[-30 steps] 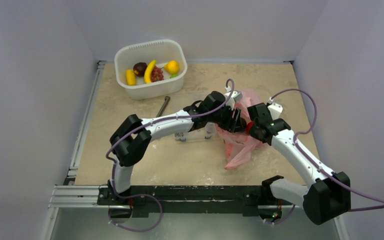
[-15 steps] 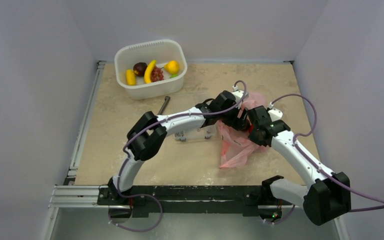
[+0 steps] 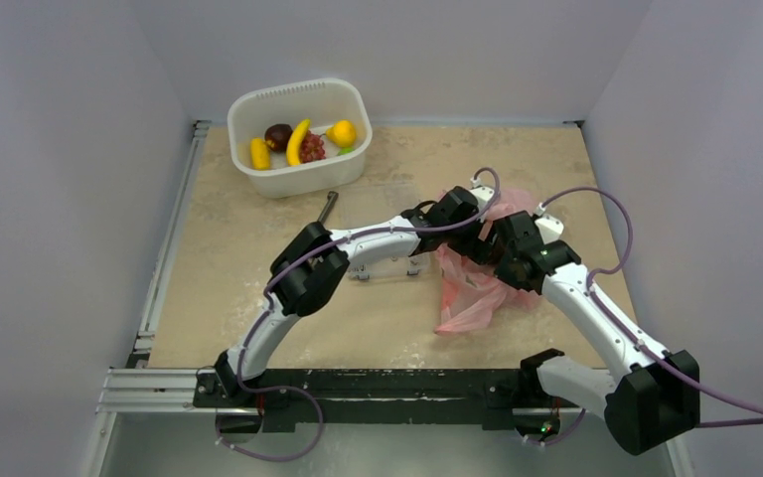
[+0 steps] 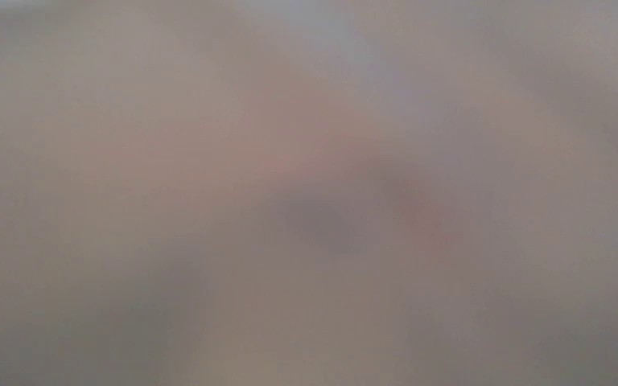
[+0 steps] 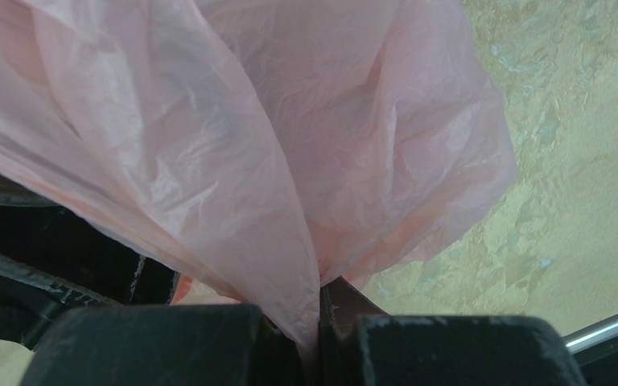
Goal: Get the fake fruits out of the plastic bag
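Observation:
The pink plastic bag (image 3: 469,296) lies crumpled on the table at the right of centre. My right gripper (image 3: 498,254) is shut on a fold of its film, which fans out above the jaws in the right wrist view (image 5: 249,145). My left gripper (image 3: 480,231) reaches into the bag's top from the left, with its fingers hidden by the film. The left wrist view is only a pinkish-grey blur. No fruit shows inside the bag. A yellow banana (image 3: 298,141), a red bumpy fruit (image 3: 312,149) and other fake fruits lie in the white tub (image 3: 298,87).
The white tub stands at the back left. A clear screw box (image 3: 389,266) sits under my left forearm. A grey metal tool (image 3: 324,211) lies in front of the tub. A metal rail (image 3: 164,248) runs along the table's left edge.
My left arm has stretched further right and its gripper has gone deeper into the bag. The right gripper has kept its hold and the bag has shifted slightly.

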### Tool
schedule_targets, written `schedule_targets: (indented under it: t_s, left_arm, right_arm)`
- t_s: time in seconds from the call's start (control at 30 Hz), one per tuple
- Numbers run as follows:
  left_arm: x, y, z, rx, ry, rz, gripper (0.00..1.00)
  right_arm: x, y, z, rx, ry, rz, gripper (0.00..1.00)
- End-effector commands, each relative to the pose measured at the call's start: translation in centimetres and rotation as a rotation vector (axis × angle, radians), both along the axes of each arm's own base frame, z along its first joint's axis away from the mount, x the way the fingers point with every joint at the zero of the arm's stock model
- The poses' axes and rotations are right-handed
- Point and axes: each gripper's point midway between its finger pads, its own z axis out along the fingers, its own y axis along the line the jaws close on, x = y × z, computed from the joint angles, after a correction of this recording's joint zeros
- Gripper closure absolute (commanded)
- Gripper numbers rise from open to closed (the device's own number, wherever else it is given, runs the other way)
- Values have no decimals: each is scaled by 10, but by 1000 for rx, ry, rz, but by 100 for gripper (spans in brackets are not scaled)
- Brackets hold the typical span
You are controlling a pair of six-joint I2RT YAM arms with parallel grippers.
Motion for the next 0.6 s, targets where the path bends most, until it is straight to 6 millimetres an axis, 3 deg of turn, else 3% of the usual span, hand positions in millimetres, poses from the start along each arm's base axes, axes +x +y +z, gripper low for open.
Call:
schedule_targets:
  t_s: [0.0,0.2,0.47,0.57]
  left_arm:
    - [6,-26,28,-152,-23,17,14]
    - [19,-40,29,-256,9,130,18]
    - [17,-44,2,-207,48,168,22]
    - [15,-45,-5,-206,59,161,30]
  right_arm:
    - [3,5,2,34,-23,6,100]
    - [5,10,4,52,-23,23,100]
    - [8,10,10,46,-37,37,100]
    - [8,9,10,39,-39,39,100]
